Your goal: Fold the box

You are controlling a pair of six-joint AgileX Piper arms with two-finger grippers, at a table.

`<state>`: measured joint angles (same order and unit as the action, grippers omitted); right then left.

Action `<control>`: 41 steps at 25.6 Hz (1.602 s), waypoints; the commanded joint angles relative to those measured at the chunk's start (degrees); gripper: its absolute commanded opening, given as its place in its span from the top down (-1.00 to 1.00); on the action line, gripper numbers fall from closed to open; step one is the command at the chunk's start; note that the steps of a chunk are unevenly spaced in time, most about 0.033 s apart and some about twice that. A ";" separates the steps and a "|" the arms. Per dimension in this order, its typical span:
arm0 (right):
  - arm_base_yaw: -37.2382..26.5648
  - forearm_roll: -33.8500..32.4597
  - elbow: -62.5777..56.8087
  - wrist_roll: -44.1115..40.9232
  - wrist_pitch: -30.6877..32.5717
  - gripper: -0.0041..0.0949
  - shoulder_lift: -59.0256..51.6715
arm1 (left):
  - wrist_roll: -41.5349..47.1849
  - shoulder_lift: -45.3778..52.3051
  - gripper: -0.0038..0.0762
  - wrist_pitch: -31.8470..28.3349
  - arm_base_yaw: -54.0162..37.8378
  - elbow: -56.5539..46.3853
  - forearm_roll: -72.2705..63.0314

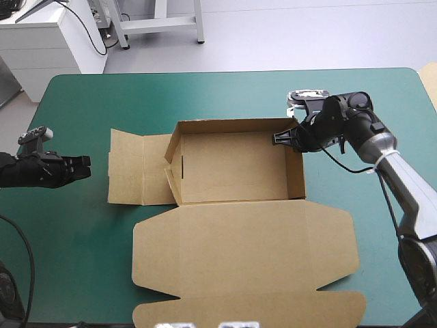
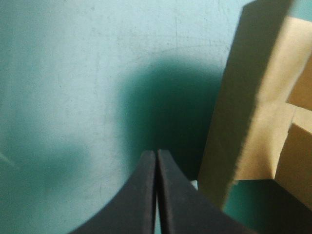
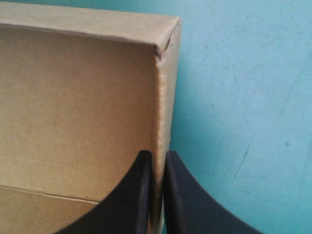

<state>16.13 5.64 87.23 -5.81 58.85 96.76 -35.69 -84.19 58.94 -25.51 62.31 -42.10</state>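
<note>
The brown box (image 1: pixel 232 167) stands mid-table as an open tray, with its far and right walls up. Its lid (image 1: pixel 246 253) lies flat toward the near edge. A side flap (image 1: pixel 130 167) sticks out above the cover to the left, and the left wall leans inward. My right gripper (image 1: pixel 283 139) is at the far right corner, shut on the right wall (image 3: pixel 163 97), one finger inside and one outside (image 3: pixel 158 165). My left gripper (image 1: pixel 83 167) is shut and holds nothing, just left of the flap (image 2: pixel 263 112), its tips (image 2: pixel 157 156) over bare cover.
The teal-green cover (image 1: pixel 82 232) shows on every side of the box. The lid's front edge (image 1: pixel 246 311) lies close to the table's near edge. A pale object (image 1: pixel 430 78) pokes in at the far right corner.
</note>
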 commanded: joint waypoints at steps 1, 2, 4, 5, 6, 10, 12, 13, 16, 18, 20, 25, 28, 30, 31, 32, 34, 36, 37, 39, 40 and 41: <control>-0.05 -0.55 3.15 2.16 4.38 0.53 1.25 | -0.20 2.13 0.92 -0.15 0.41 1.29 -3.35; -0.05 -0.33 4.83 0.76 4.84 0.26 2.22 | -0.20 2.13 0.92 -0.29 0.41 1.29 -3.35; -0.05 -0.49 7.82 -0.22 7.06 -0.21 3.27 | -0.20 2.13 0.92 -0.29 0.41 1.29 -3.35; -0.05 -0.63 9.34 -0.22 7.88 -0.34 3.27 | -0.20 2.13 0.92 -0.29 0.41 1.29 -3.35; -0.05 -0.63 12.03 -0.22 10.30 -0.48 3.27 | -0.20 2.13 0.92 -0.43 0.41 1.29 -3.35; -0.36 -0.46 16.89 -3.31 12.52 -0.49 0.23 | -0.20 2.13 0.92 -1.24 0.41 1.29 -2.69; -0.23 -0.36 14.94 -4.71 12.59 -0.49 -1.94 | -0.20 2.13 0.92 -1.24 0.41 1.29 -2.69; -0.09 -1.06 13.43 -6.12 12.59 -0.49 -3.05 | -0.20 2.13 0.92 -1.09 0.41 1.29 -2.69; 0.21 -3.91 7.32 -11.08 10.84 -0.49 -5.01 | -0.20 2.13 0.92 -0.83 0.41 1.29 -3.04; 0.21 -3.35 4.81 -12.46 7.72 -0.49 -4.52 | -0.20 2.13 0.92 -1.04 0.41 1.29 -3.47; 0.21 -1.79 2.80 -12.47 3.93 -0.49 -3.59 | -0.20 2.13 0.92 -1.03 0.41 1.29 -4.94; 0.21 -0.70 2.34 -12.88 1.96 -0.49 0.52 | -0.20 2.13 0.92 -1.26 0.41 1.29 -5.48; 0.21 1.33 2.34 -10.86 1.48 -0.49 2.90 | -0.20 2.13 0.92 -1.26 0.41 1.29 -5.48; 0.21 2.26 2.34 -10.01 1.26 -0.49 4.06 | -0.20 2.13 0.92 -1.39 0.41 1.29 -5.48; 0.21 2.26 2.34 -9.87 1.26 -0.49 4.38 | -0.20 2.13 0.92 -1.39 0.41 1.29 -5.48; 0.21 2.00 2.34 -9.87 1.26 -0.49 4.66 | -0.20 2.13 0.92 -1.39 0.41 1.29 -5.48; 0.21 1.34 2.34 -9.30 1.51 -0.49 4.99 | -0.20 2.13 0.92 -1.49 0.41 1.29 -5.48; 0.21 0.82 2.34 -9.21 1.65 -0.42 5.08 | -0.20 2.13 0.92 -1.81 0.41 1.29 -5.35; 0.21 0.84 2.34 -9.21 1.65 -0.35 5.08 | -0.20 2.13 0.92 -1.81 0.41 1.29 -5.35; 0.21 0.84 2.34 -8.73 1.67 -0.09 5.08 | -0.20 2.13 0.92 -1.81 0.41 1.29 -5.35; 0.21 0.97 2.34 -7.88 1.92 0.06 5.08 | -0.20 2.13 0.92 -1.81 0.41 1.29 -5.35; 0.21 1.32 2.34 -6.74 2.17 0.27 5.08 | -0.20 2.13 0.92 -1.81 0.41 1.29 -5.35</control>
<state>16.29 6.80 88.30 -14.94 61.36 104.51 -35.69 -84.19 57.63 -25.51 62.28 -44.59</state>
